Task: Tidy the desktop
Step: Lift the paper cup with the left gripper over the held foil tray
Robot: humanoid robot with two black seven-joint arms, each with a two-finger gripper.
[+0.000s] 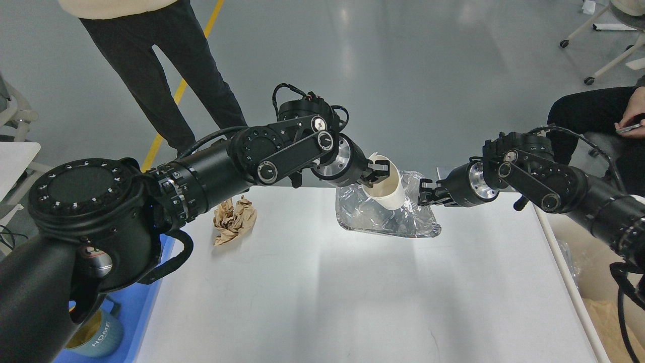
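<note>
**Both arms over far half of desktop, cup and foil tray in grip**

Desktop (352, 302) fills lower-middle of head view; white, smooth. Long axis runs left to right, near edge at bottom of view, far edge under the two grippers. Right edge w/ rounded rim shows at right; left edge meets a blue tray (143, 322).

L gripper (379, 170) grasps a white paper cup (388, 189) at its rim, one finger inside, one outside. Cup tilted, mouth toward L arm, base down-right, held over the foil tray (393, 214). R gripper (428, 192) pinches the foil tray's right rim; tray is tipped, right side lifted, near edge low over the desktop, can't tell if touching. Cup appears to sit into the tray but contact not clear.

Crumpled brown paper (234, 219) lies on desktop at far left, just beside L forearm, well apart from tray. Mug marked HOME (98, 338) stands in blue tray, partly hidden by L shoulder. Off-white bin (594, 272) beside right edge, brown paper in it.

Beyond far edge: standing person (166, 75) in dark trousers at left, seated person (599, 121) at right. L arm blocks much of desktop's left far corner.
</note>
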